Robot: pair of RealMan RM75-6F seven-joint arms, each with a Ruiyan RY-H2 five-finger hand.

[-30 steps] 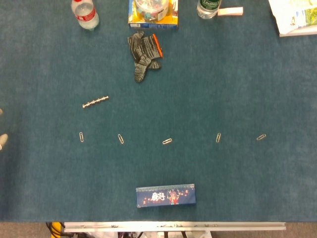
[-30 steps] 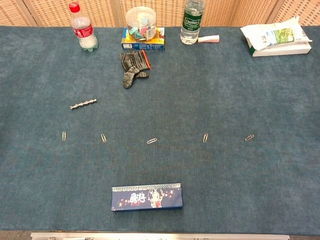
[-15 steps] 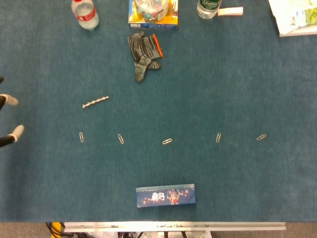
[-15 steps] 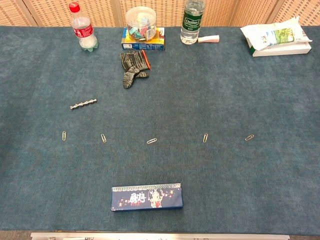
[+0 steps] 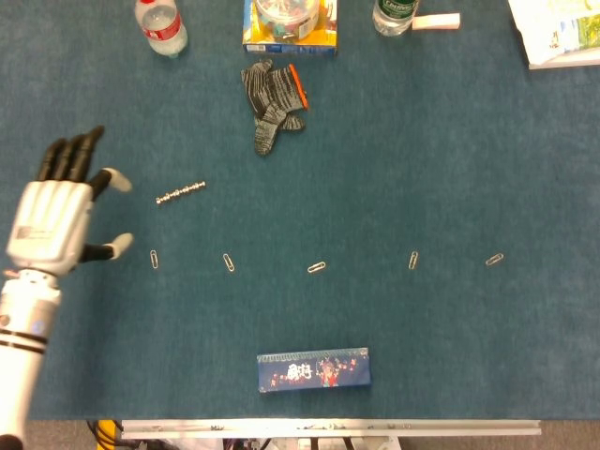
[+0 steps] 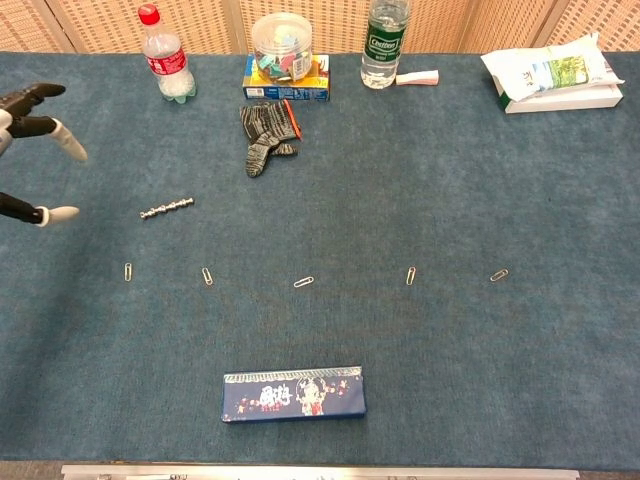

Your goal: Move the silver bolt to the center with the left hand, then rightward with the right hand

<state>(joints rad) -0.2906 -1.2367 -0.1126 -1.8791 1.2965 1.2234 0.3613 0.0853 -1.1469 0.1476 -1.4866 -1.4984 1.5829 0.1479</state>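
Your silver bolt (image 5: pixel 180 194) lies flat on the blue table cover (image 5: pixel 450 169), left of centre, tilted so its right end sits a little farther from you than its left. It sits just above the left end of a row of paper clips (image 5: pixel 317 267) that runs across the middle of the cover. Your left hand (image 5: pixel 58 216) hovers near the bolt's left end without touching it. The head view gives you the whole back of that hand, the forearm running down to the bottom left corner, and the fingers apart with nothing in them. The chest view catches only a few fingertips (image 6: pixel 64 139) at the left edge, and it alone shows the woven screen (image 6: pixel 210 20) behind the table. Your right hand appears in neither view. Farther back, a grey glove (image 5: pixel 272 98) lies crumpled ahead of a clear tub (image 6: pixel 280 45) standing on a blue and yellow box. A red-capped bottle (image 6: pixel 164 59) stands to the left, and a green-labelled bottle (image 6: pixel 384 39) to the right. A white packet (image 6: pixel 550 72) rests at the far right corner. A dark blue box (image 5: pixel 314 369) lies near the front edge.
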